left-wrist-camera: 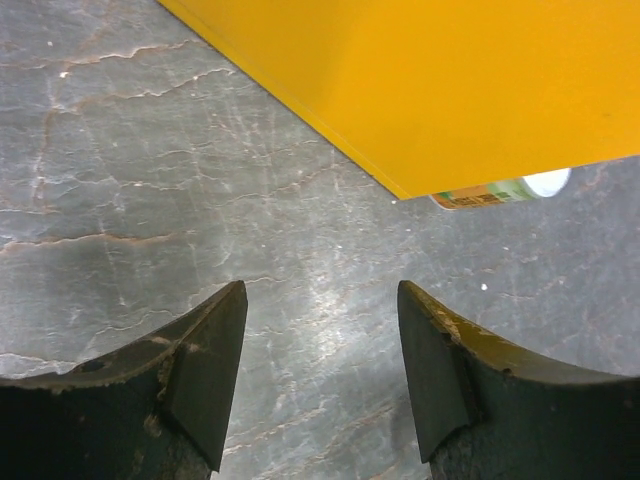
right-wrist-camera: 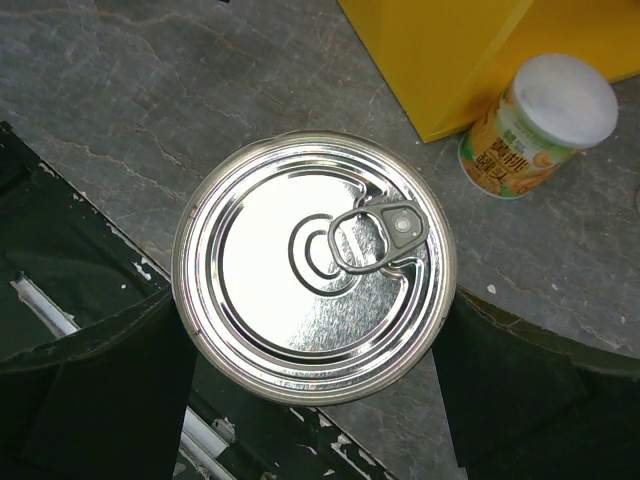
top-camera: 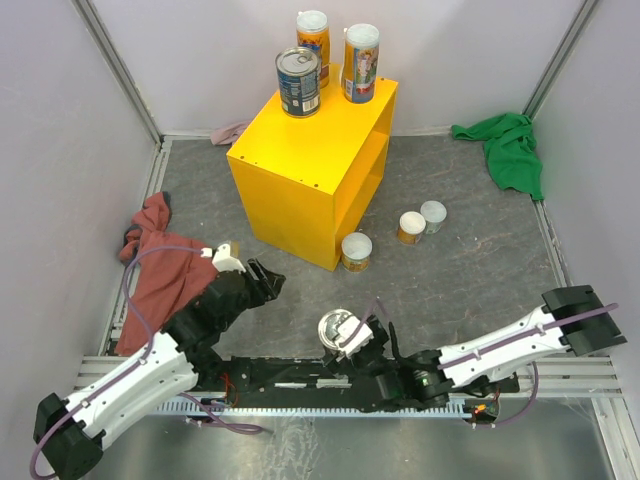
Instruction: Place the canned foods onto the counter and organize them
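Note:
The yellow counter (top-camera: 300, 175) stands at mid-back. Its top carries a wide blue can (top-camera: 298, 82) and two tall cans (top-camera: 312, 35) (top-camera: 360, 63). Three short white-lidded cans (top-camera: 356, 251) (top-camera: 411, 227) (top-camera: 433, 216) stand on the floor by its open side. My right gripper (top-camera: 345, 335) (right-wrist-camera: 313, 340) is shut on a wide silver-topped can (right-wrist-camera: 313, 262) near the arm bases, a jaw pressed on either side. One short can (right-wrist-camera: 535, 125) and the counter's corner (right-wrist-camera: 440, 50) lie just beyond it. My left gripper (top-camera: 268, 280) (left-wrist-camera: 322, 300) is open and empty over bare floor before the counter (left-wrist-camera: 450, 90).
A red cloth (top-camera: 160, 265) lies at the left by the left arm. A green cloth (top-camera: 510, 145) sits at the back right, and a pinkish rag (top-camera: 228, 133) lies behind the counter. Walls close in three sides; a metal rail (top-camera: 300, 400) runs along the near edge.

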Available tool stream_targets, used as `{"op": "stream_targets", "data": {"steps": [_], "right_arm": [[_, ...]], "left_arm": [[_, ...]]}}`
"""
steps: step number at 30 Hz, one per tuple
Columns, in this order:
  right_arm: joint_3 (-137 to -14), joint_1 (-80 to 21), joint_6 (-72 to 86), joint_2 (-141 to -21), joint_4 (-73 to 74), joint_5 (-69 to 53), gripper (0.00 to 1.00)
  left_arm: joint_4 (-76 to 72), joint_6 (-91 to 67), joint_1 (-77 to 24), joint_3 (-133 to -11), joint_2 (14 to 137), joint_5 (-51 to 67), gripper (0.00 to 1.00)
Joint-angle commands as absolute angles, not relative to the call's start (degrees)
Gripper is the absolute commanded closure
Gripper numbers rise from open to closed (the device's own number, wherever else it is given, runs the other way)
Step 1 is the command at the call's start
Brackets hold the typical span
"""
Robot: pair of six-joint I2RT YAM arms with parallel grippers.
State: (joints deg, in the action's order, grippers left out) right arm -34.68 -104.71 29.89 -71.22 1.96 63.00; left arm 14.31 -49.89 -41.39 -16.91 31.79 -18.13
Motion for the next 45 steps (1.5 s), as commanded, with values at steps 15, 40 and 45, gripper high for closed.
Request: {"op": "stream_targets", "data": {"steps": [15,40,45], "right_arm": [[-58.0,-117.1,30.3,-69.4,18.8,86.6,0.99],[-86.0,-100.3,-10.4,-67.4,-2.0,71.2,0.99],[-93.8,-94.5,-9.5,-69.3,3.2,65.7,0.99]], "left_arm": [[14.5,-50.7,-41.7,-24.8,28.3,-14.7,0.34],[13.8,-46.1,-41.7,-28.5,33.5,-14.6,0.34],[14.3,-45.5,-41.7,-30.3,35.6,-14.0,0.34]]}}
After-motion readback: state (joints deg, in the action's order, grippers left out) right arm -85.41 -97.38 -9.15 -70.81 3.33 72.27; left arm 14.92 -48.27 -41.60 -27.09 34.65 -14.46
